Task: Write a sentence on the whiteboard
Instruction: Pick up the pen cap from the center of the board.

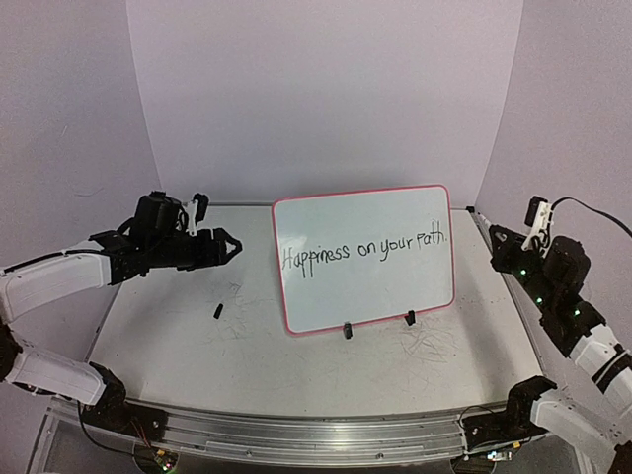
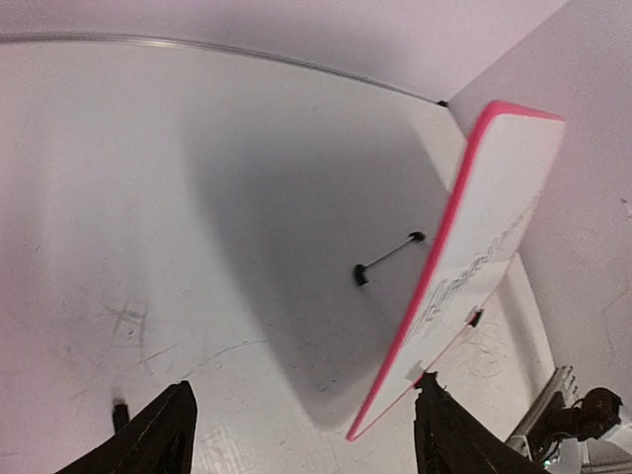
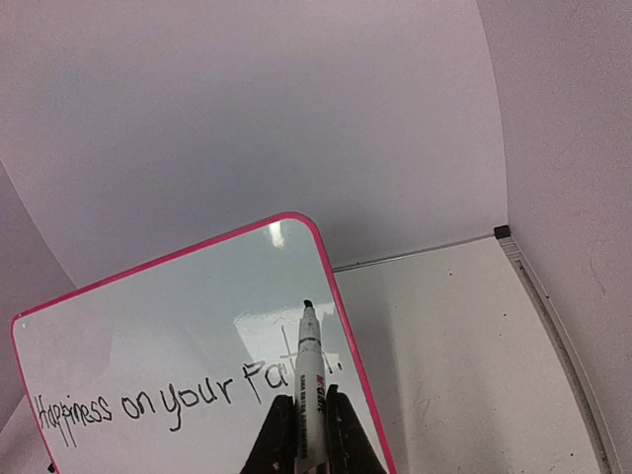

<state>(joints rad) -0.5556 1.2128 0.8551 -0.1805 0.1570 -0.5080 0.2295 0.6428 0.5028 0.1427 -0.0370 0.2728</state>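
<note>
- Only the top view takes in both arms. The whiteboard [image 1: 363, 259] stands propped on the bench [image 1: 296, 375] between them on two black clip feet [image 1: 348, 331]. The sentence [image 1: 365, 252] on it reads "Happiness on your path."
- The right wrist view shows the marker [image 3: 309, 380], which has a white barrel and a bare black tip. It points up toward the end of the line, near the board's right rim.
- In that view the right fingers [image 3: 276, 439] are clamped on the marker's barrel.
- The left wrist view catches the whiteboard almost edge-on, with its red rim bright and the letters squeezed too thin to read. Behind the board is a thin grey rod with black ends, which the top view does not show.
- A small black piece [image 1: 217, 311] lies on the bench left of the board. What it is cannot be told.
- The left arm reaches in from the left, its forearm roughly level above the bench. The left fingers [image 2: 163, 439] are spread apart and empty, aimed at the board's left edge and short of it.
- The right arm is folded up at the bench's right edge, well off the board.
</note>
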